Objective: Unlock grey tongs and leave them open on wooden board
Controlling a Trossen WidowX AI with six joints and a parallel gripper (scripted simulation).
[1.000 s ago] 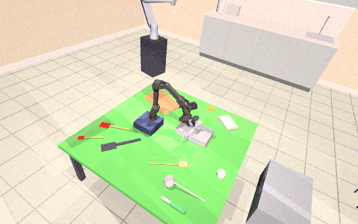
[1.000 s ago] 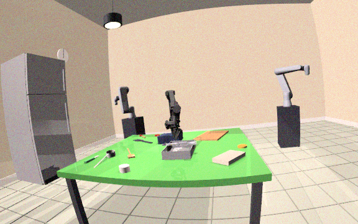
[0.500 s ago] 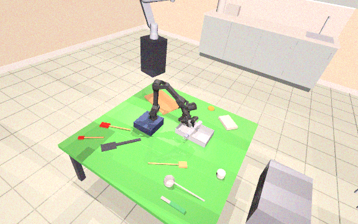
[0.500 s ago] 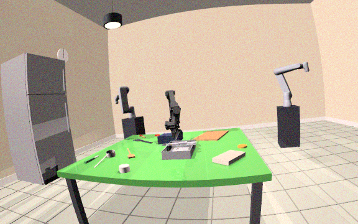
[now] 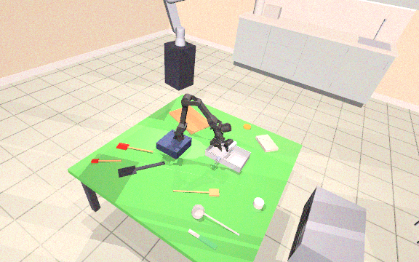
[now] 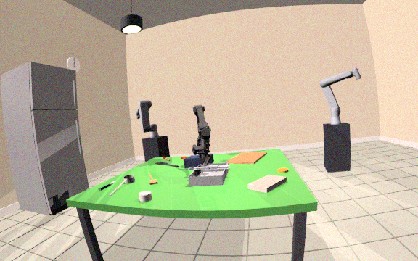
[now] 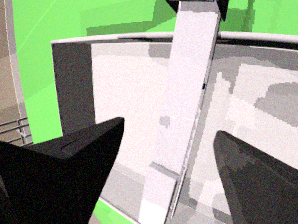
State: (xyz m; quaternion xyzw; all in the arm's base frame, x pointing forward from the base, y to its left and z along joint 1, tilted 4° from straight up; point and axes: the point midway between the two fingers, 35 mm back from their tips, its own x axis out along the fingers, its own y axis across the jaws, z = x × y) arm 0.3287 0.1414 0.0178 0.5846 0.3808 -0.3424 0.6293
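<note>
"How do the gripper's fingers stand?"
"Apart, holding nothing, over the tongs."
"And those?"
"Lying across the roasting tin, away from the wooden board."

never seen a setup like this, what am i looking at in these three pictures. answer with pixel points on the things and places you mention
The machine is one black robot arm (image 5: 203, 109) (image 6: 202, 127) on a blue base (image 5: 174, 146), ending in a two-fingered gripper (image 5: 222, 148) (image 7: 169, 131).

The top picture looks down at the green table (image 5: 151, 182) (image 6: 180, 199). The exterior one looks across it from the side facing the arm. The wrist one looks past the fingers, from beside the gripper.

The grey tongs (image 7: 187, 75) lie across a roasting tin (image 5: 238, 169) (image 6: 209, 180) (image 7: 74, 90). Around it are a wooden board (image 5: 191, 121) (image 6: 248, 157), spatulas, a ladle and a white block (image 5: 267, 143) (image 6: 267, 183).

Nothing is held: the gripper is open over the tongs.
</note>
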